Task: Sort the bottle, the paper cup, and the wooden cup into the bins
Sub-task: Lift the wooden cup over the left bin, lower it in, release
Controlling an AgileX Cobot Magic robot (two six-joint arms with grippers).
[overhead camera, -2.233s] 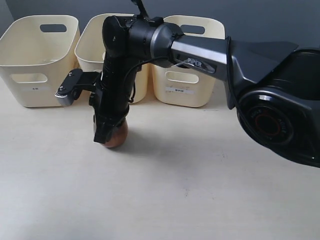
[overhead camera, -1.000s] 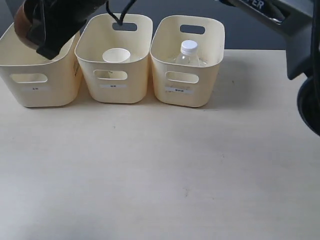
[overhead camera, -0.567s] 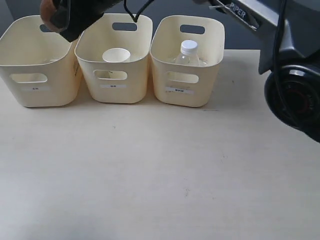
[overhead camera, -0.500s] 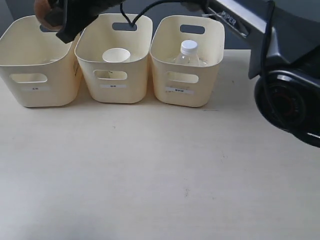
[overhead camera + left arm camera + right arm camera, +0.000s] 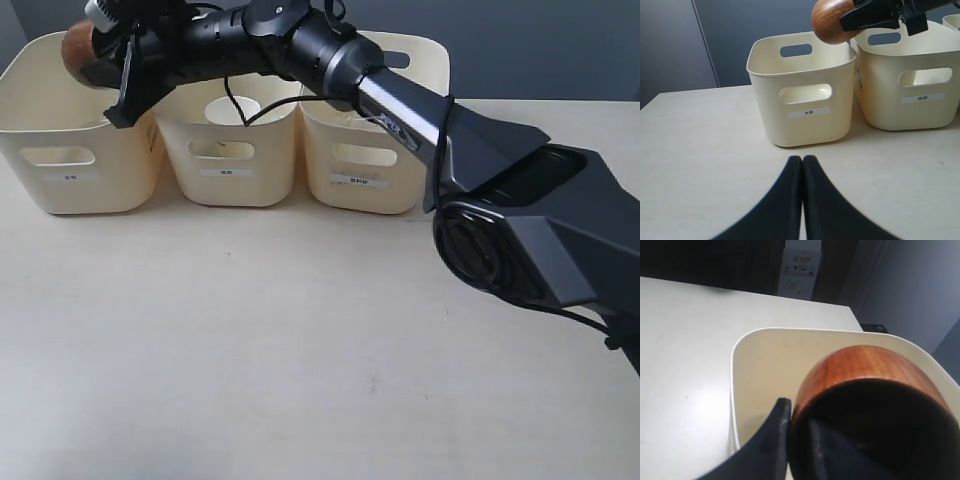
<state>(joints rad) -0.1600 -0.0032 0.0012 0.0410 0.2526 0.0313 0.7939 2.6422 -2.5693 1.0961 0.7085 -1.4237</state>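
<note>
**Wooden cup held above the outermost bin**

Wooden cup [image 5: 78,50]: dark reddish-brown, rounded; clamped by its rim in the right gripper [image 5: 105,62], one finger [image 5: 771,440] outside the wall and one inside, and held tipped over the bin [image 5: 75,125] farthest from the paper cup's far neighbour. It is raised above that bin's rim, not yet inside. In the left wrist view the cup [image 5: 832,21] is seen over the corner where this bin [image 5: 802,95] meets the middle bin [image 5: 912,87].

Paper cup [image 5: 232,107]: white; nearly its whole round end is seen, inside the middle bin [image 5: 232,150], directly beside the wooden cup's bin.

Third bin [image 5: 375,150]: just beside the middle bin, largely covered by the right arm [image 5: 420,110]; its contents are hidden, so the bottle in it cannot be seen.

Left gripper [image 5: 802,162]: fingers pressed together with nothing between them, hanging above the table [image 5: 705,165] in front of the wooden cup's bin.
</note>
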